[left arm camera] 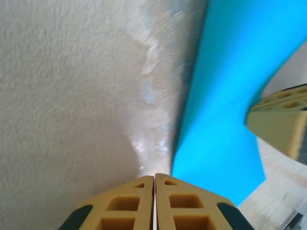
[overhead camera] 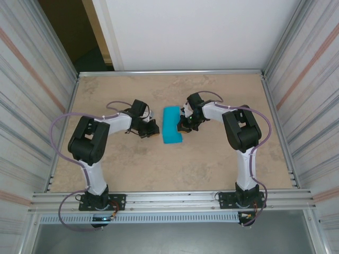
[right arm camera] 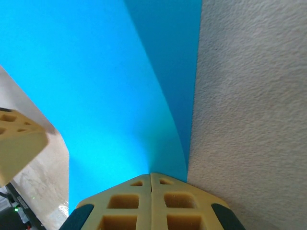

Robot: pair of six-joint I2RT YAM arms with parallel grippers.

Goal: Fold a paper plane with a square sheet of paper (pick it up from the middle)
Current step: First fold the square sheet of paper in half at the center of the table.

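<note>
The square sheet of paper (overhead camera: 172, 125) is teal-blue and lies as a narrow folded rectangle in the middle of the table. My right gripper (overhead camera: 183, 126) is at its right edge. In the right wrist view the paper's upper layer (right arm camera: 96, 86) curves up into my right gripper (right arm camera: 151, 174), which is shut on it, and a darker lower layer lies flat beside it. My left gripper (overhead camera: 154, 130) moves low at the paper's left edge. In the left wrist view my left gripper (left arm camera: 155, 176) is slightly open and empty, just beside the paper (left arm camera: 230, 96).
The beige table (overhead camera: 159, 169) is walled by metal frames on the left, right and far sides. Each wrist view catches the other gripper's yellow fingertip (left arm camera: 280, 122) (right arm camera: 19, 143) across the paper. Both arms reach in from the near rail.
</note>
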